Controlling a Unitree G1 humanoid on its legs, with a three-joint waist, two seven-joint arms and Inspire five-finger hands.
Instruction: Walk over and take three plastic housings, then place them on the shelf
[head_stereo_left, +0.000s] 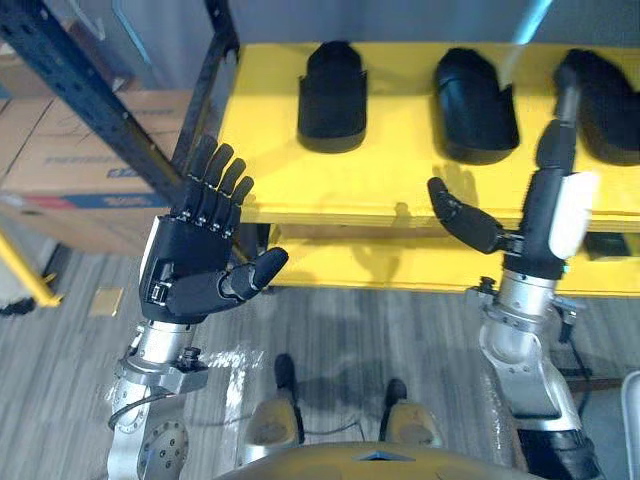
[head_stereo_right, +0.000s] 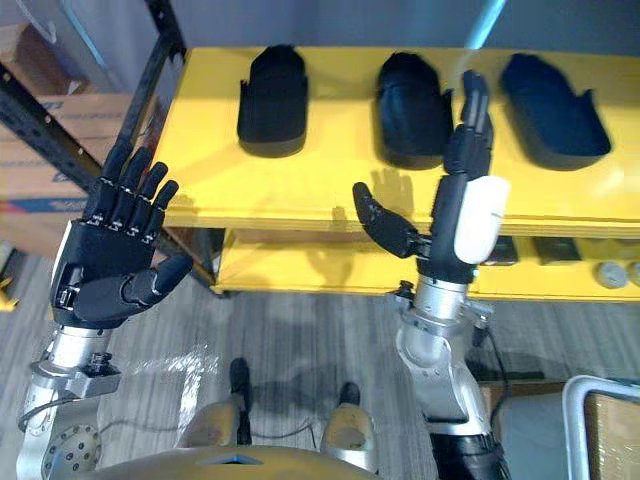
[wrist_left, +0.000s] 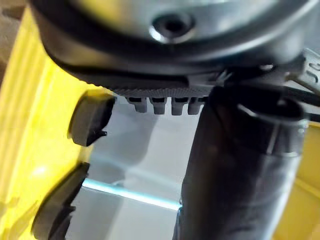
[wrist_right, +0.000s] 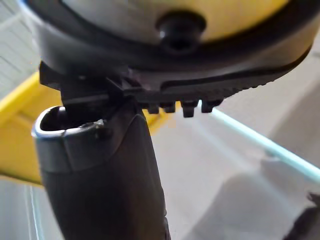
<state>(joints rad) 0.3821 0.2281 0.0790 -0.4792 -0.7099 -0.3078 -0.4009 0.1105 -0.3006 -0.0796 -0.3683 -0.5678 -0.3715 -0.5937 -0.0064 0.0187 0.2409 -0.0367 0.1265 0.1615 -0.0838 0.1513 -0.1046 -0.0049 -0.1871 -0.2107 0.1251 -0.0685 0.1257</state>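
Note:
Three black plastic housings lie in a row on the yellow shelf (head_stereo_left: 400, 180): a left housing (head_stereo_left: 332, 97), a middle housing (head_stereo_left: 477, 105) and a right housing (head_stereo_right: 553, 118). My left hand (head_stereo_left: 200, 255) is raised in front of the shelf's left end, palm inward, fingers straight and spread, holding nothing. My right hand (head_stereo_right: 465, 210) stands upright before the shelf's front edge, between the middle and right housings, fingers straight up and thumb out to the side, also empty. In the left wrist view two housings (wrist_left: 90, 117) lie on the yellow board.
A dark blue rack post (head_stereo_left: 95, 100) slants past the shelf's left end, with cardboard boxes (head_stereo_left: 60, 170) behind it. A lower yellow shelf (head_stereo_right: 330, 265) carries small items at the right (head_stereo_right: 610, 272). A white-rimmed bin (head_stereo_right: 590, 430) stands at the lower right on the wood-look floor.

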